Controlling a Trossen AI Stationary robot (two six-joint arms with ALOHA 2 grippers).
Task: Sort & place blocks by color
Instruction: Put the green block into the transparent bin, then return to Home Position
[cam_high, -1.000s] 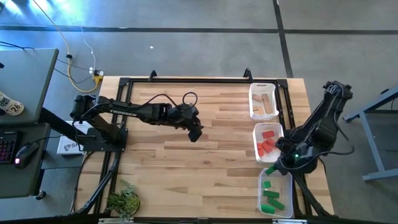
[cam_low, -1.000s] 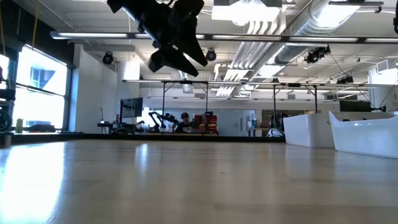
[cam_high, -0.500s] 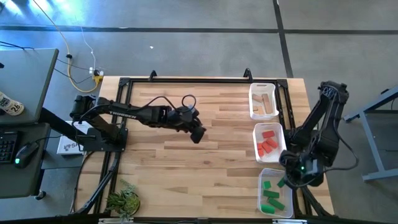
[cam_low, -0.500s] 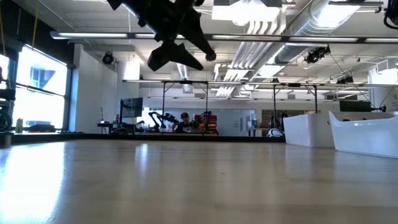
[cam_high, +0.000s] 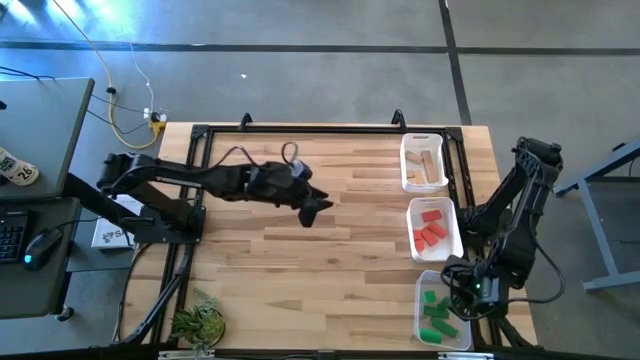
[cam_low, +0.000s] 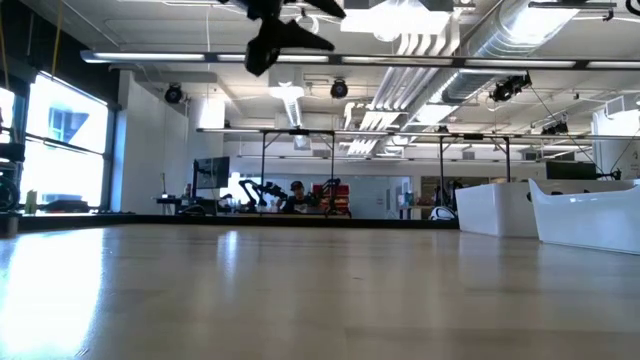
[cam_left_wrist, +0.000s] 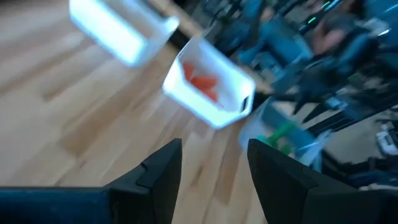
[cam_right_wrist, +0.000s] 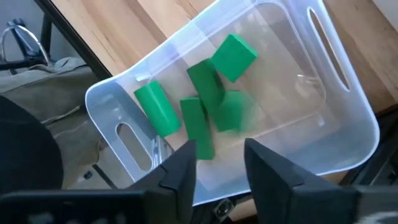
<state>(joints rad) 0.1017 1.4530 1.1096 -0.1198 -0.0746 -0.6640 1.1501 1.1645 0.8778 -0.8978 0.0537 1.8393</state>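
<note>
R claw (cam_right_wrist: 214, 163) spread, empty over clear tray (cam_right_wrist: 336, 93) w/ green blocks (cam_right_wrist: 208, 93) — L claw (cam_left_wrist: 214, 165) parted, empty, mid-table.

arms: black, jointed | left arm (cam_high: 200, 178): looped black cable | fingers (cam_right_wrist: 177, 177): dark, flat

Right gripper (cam_right_wrist: 217, 163) poised right over the clear tray (cam_right_wrist: 339, 106), fingers parted and empty.

Five green blocks (cam_right_wrist: 208, 102) lie clustered in the tray just past the fingertips; one, ahead of the gap between the jaws, shows blurred. Off to one side there's a green cylinder (cam_right_wrist: 157, 109), and the wooden tabletop (cam_right_wrist: 158, 25) shows beyond the tray.
</note>
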